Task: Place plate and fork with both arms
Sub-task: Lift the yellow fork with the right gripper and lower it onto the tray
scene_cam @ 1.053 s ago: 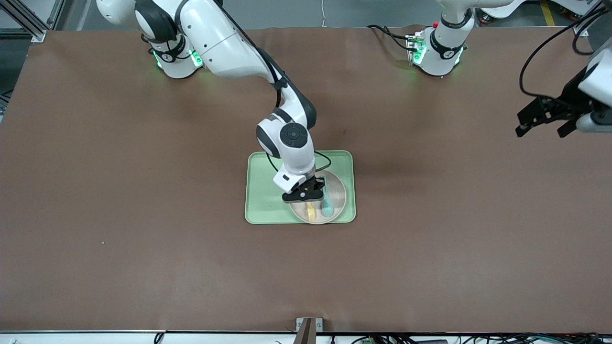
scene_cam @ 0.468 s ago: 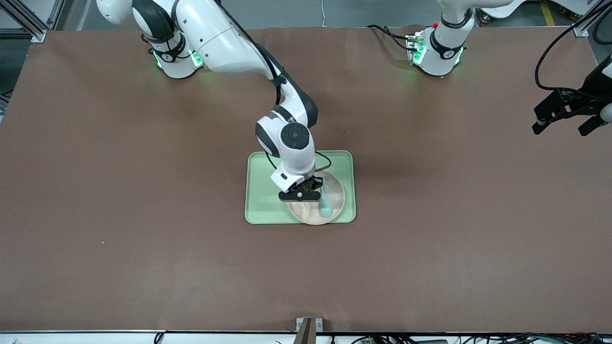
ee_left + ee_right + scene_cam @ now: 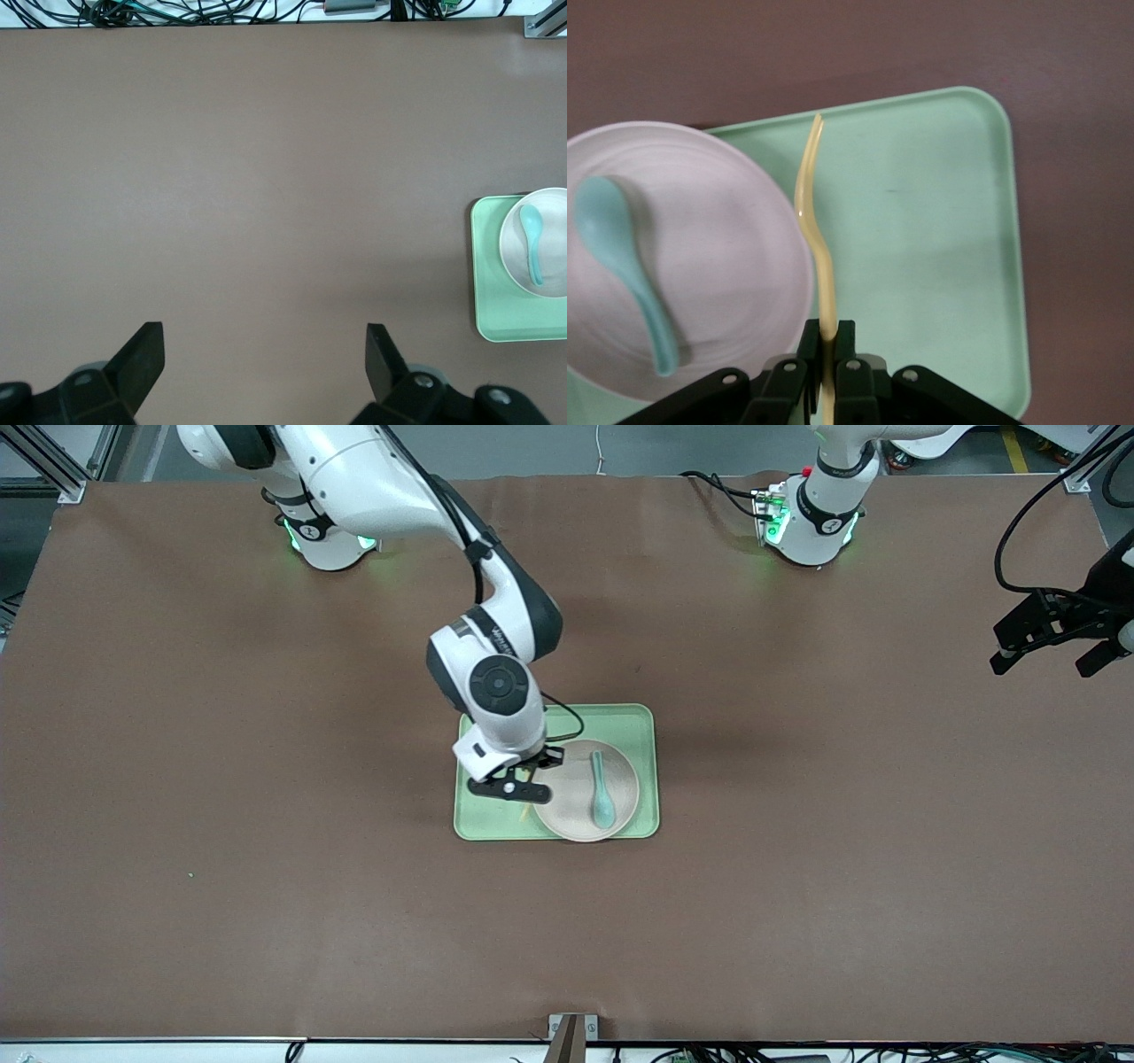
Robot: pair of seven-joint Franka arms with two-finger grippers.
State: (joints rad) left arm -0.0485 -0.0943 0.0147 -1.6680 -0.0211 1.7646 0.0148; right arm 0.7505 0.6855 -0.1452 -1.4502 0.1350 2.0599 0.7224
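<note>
The pale beige-pink plate (image 3: 589,791) lies on the light-green tray (image 3: 483,815), toward the left arm's end of it, with a teal spoon (image 3: 601,790) in it. My right gripper (image 3: 523,784) is shut on the pale-yellow fork (image 3: 816,239) and holds it over the tray, beside the plate's rim. In the right wrist view the fork (image 3: 816,239) hangs over the bare tray (image 3: 921,266) next to the plate (image 3: 700,266). My left gripper (image 3: 1045,646) is open and empty, up over the table's edge at the left arm's end; its fingertips (image 3: 142,354) show over bare table.
The brown table cover (image 3: 266,868) spreads all round the tray. The left wrist view shows the tray (image 3: 485,292) and the plate (image 3: 554,266) at its edge, and cables (image 3: 221,9) along the table's front edge.
My right gripper lifted the fork off the plate and carried it toward the right arm's end, over the bare tray. My left gripper drew back toward its end of the table.
</note>
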